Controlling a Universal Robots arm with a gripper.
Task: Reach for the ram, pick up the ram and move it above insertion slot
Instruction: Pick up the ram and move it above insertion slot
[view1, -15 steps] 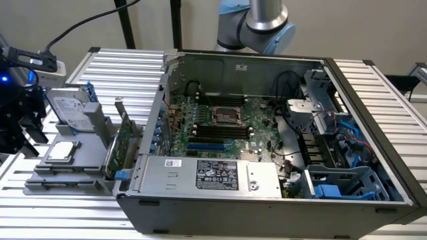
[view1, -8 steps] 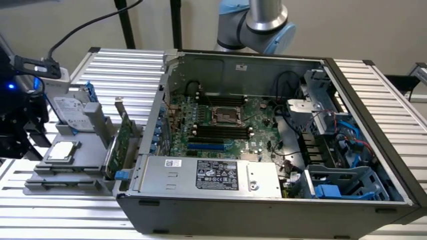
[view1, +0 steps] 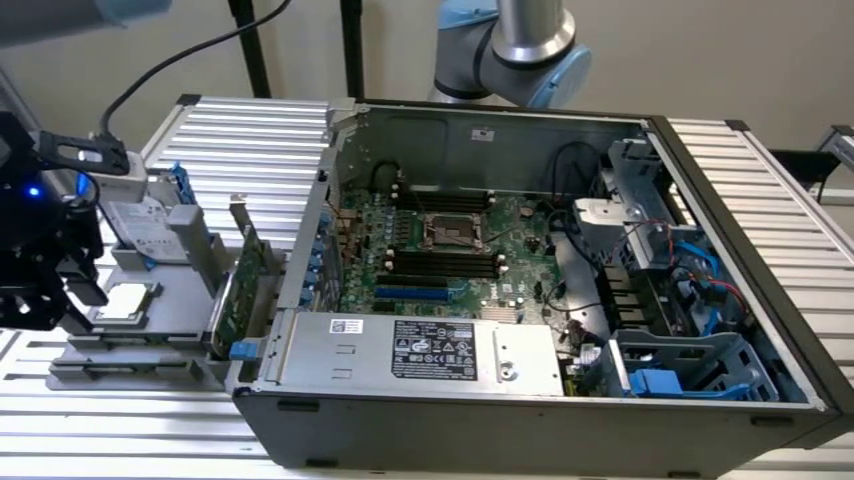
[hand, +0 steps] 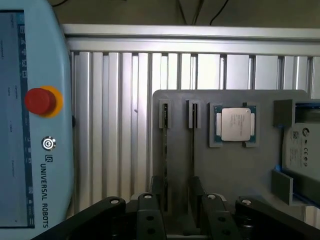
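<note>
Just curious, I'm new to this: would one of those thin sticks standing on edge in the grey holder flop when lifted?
Probably stiff: the ram runs straight along its grey holder. Likely light, being so thin edge-on. Standing on edge, it might tip once out of its slot.

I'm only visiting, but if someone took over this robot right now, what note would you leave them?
Gripper: open, empty, hovering over the gray holder.
Ram sticks: two, on edge in the holder, not gripped.
Motherboard slots: look empty, inside the open case.
Done: gripper brought to the holder.
Left: grip one stick, lift it, carry it above a slot.
</note>
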